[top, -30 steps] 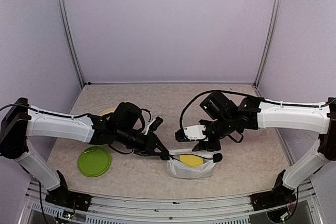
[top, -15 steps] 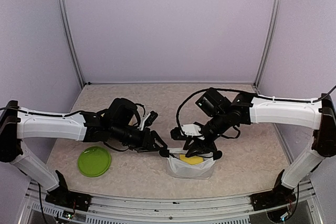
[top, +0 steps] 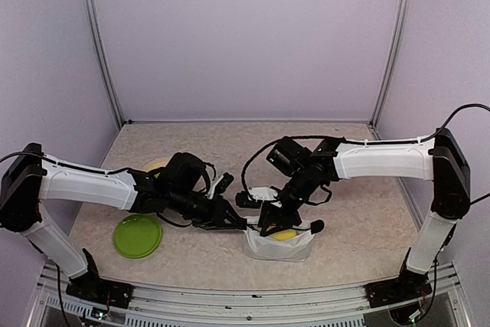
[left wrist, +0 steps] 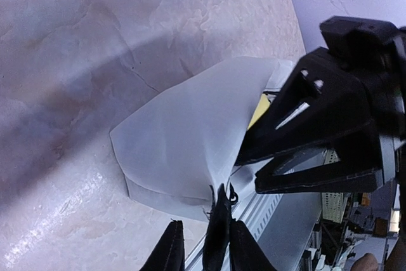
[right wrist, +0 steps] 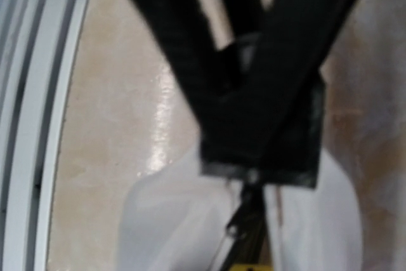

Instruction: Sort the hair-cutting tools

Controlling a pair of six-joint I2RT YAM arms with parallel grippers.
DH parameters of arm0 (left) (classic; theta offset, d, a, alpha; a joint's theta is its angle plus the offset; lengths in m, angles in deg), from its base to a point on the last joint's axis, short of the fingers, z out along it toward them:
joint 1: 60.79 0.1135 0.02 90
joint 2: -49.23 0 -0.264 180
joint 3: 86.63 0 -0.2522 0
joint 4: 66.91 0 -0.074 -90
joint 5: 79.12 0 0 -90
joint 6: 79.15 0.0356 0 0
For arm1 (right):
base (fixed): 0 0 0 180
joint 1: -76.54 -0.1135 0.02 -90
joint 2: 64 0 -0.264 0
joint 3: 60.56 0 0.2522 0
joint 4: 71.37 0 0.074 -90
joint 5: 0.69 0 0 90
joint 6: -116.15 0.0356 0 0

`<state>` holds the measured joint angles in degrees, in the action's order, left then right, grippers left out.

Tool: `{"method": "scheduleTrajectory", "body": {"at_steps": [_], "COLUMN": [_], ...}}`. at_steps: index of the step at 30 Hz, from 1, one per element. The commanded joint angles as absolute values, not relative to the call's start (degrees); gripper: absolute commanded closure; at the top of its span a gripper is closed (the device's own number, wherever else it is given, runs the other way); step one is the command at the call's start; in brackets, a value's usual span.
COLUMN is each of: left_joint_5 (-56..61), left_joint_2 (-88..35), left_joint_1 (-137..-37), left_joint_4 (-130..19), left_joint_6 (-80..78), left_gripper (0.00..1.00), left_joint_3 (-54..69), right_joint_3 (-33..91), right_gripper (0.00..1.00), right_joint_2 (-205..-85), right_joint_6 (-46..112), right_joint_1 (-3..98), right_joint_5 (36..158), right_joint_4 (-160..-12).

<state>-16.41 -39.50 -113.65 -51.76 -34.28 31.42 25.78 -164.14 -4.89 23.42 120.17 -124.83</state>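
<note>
Our left end effector (left wrist: 206,226) holds its fingers apart. The black end tab (left wrist: 219,217) of the white pouch (left wrist: 184,138) sits between them with a slit of light beside one finger, so nothing is clamped. Just beyond its tips the pouch is smooth, soft cloth puffed into a rounded sack.

The right end effector (left wrist: 248,173), matte black with triangular open-frame fingers, straddles the pouch rim right beside the left one. We cannot tell whether it pinches the cloth. A yellow thing (left wrist: 259,109) shows inside, under its upper finger. We cannot tell whether any hair-cutting tool lies in there.

The counter (left wrist: 95,42) is glossy, mottled beige. A round green plate (top: 138,235) lies well to the left of the left end effector.

Since half a second ago, the right end effector has shifted toward the left one.
</note>
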Motion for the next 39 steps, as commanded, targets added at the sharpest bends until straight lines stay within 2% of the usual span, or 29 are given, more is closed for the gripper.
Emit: {"method": "scheduleTrajectory", "body": {"at_steps": [1,8,17,26,35,39], "left_joint_5": [-19.3,-20.9,-22.7,-23.5,-23.5,-23.6], "left_joint_2": [-40.3,-40.5,-40.3,-39.2,-39.1,-39.2], "left_joint_1": [-113.3,-113.0,-112.9,-112.8,-112.8,-112.7], "left_joint_4": [-56.8,-62.1,-68.7,-72.0,-72.6,-72.8], "left_joint_6": [-34.7,-37.5,-40.9,-42.8,-43.1,-43.2], "left_gripper": [0.79,0.97,0.99,1.0,1.0,1.0], "left_joint_3": [32.4,35.5,38.3,39.5,40.1,40.1], "right_joint_3": [28.4,30.7,32.0,32.7,33.6,33.5], "right_gripper": [0.71,0.7,0.75,0.76,0.92,0.95], "right_joint_2": [-167.1,-169.8,-170.9,-171.7,-172.0,-172.2], "right_joint_6": [-2.7,-1.1,-0.6,-0.2,0.6,0.3], "right_joint_1": [23.5,23.9,25.1,25.1,26.0,26.1], "right_joint_5": [120.5,122.1,126.4,127.9,127.2,128.1], "right_joint_4": [-125.9,-126.0,-126.3,-126.6,-126.2,-126.6]}}
